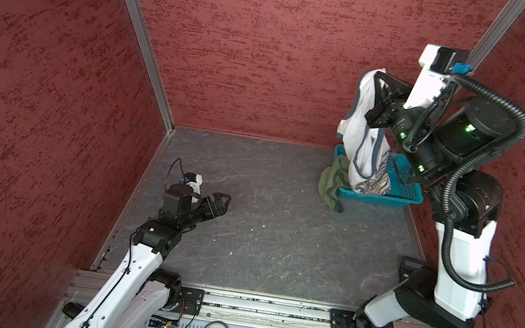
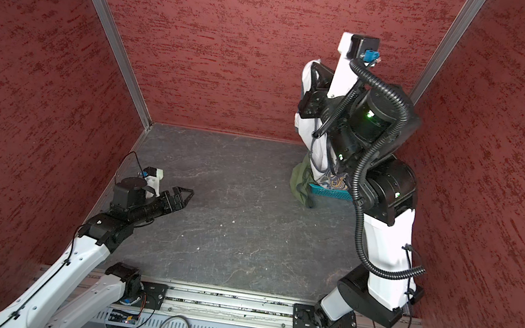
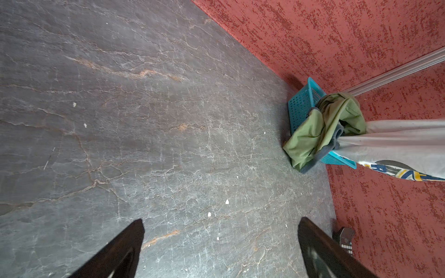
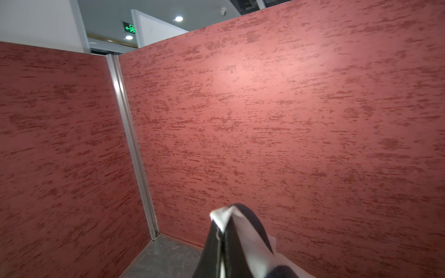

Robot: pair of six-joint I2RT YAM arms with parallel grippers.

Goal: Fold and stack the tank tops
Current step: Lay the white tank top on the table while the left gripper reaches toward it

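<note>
White cloth hangs in a long drape from the right claw [image 1: 379, 76], which is pinched tight on an upper edge of the white tank top [image 1: 363, 130]. The right wrist view shows a tuft of fabric squeezed between the closed jaws. Held this high, close to the back wall, the shirt is pulled straight by its own weight. I judge that is the reason for the height: to draw its whole length out of the teal mesh basket [image 1: 405, 192] below. Its lower end, printed with the navy and yellow emblem, sits about level with the basket's rim, and I cannot tell whether it is fully free.

The olive green tank top [image 1: 333, 182] is slumped over the end of the basket nearer the middle, spilling onto the counter [image 1: 277, 243] and touching the white one.

The left claw [image 1: 222, 203] hovers low over bare counter, well apart from the basket, with its jaws spread wide and empty. It is probably placed there to take a second corner so the shirt can be laid flat. Neither top is folded yet.
</note>
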